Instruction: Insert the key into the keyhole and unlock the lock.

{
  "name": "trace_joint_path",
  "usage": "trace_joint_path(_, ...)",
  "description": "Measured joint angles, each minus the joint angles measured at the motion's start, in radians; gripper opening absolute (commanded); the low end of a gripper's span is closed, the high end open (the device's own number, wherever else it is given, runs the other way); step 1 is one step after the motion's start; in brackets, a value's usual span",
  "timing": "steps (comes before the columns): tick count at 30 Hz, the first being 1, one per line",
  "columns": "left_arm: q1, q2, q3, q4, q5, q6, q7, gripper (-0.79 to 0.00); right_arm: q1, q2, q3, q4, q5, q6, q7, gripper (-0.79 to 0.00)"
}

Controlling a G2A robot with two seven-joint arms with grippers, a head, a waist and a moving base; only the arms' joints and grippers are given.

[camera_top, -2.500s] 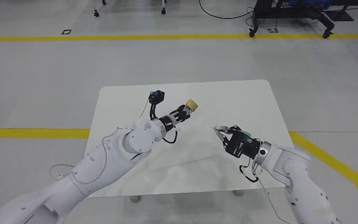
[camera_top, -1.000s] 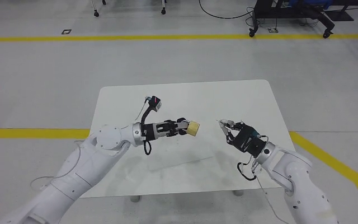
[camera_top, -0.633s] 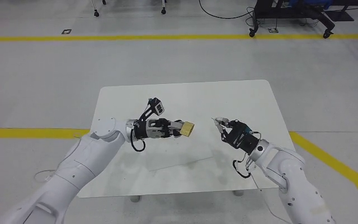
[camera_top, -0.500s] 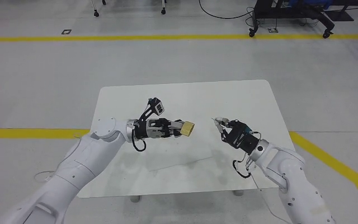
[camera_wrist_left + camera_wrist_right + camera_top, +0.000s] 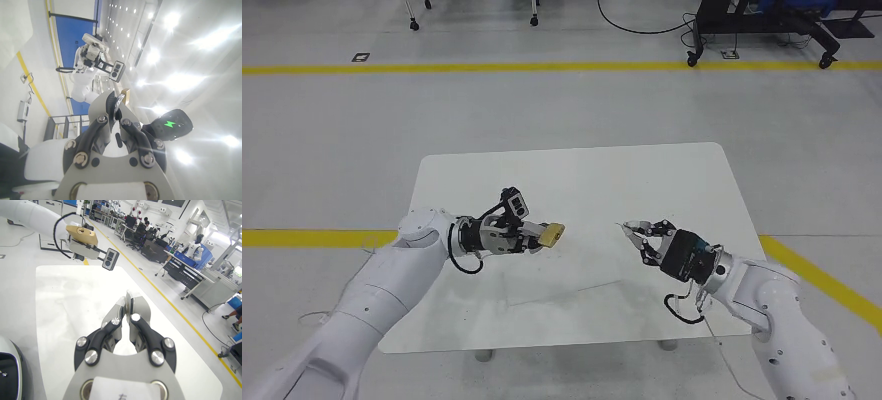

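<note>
Field notes: we are looking down on a white table, with both arms held over it from the near side.

- The left arm is stretching in from its side. Its forearm is lying nearly level and its wrist is pointing toward the table's middle.
- The right arm is bending at the elbow and aiming its wrist back toward the left one.
- The left gripper is clenching the brass lock. It is pinching the lock by the shackle and holding it up off the table, with the body jutting out past the fingertips.
- The right gripper is squeezing the key between its fingertips, also in the air.

Lock and key are sitting well apart, pointing at each other. We are seeing the keyhole facing the right gripper.
</note>
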Motion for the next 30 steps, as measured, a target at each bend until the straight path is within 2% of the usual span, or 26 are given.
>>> trace_joint_path(2,-0.033,-0.001,0.01,0.035,0.049,0.039,-0.014,-0.785,0.017,0.005,0.008,0.001,-0.007,-0.054,-0.008,-0.785)
trace_joint_path(5,-0.084,-0.002,0.036,0.041,0.118,0.083,-0.012,-0.785,0.065,0.01,0.0,0.001,-0.047,-0.122,-0.006,-0.785)
trace_joint_path(11,-0.199,-0.014,0.128,0.036,0.191,0.172,-0.011,-0.785,0.229,0.006,-0.075,0.069,-0.068,-0.171,0.02,-0.785)
trace_joint_path(30,-0.192,-0.014,0.127,0.036,0.19,0.17,-0.011,-0.785,0.222,0.006,-0.074,0.068,-0.067,-0.171,0.02,-0.785)
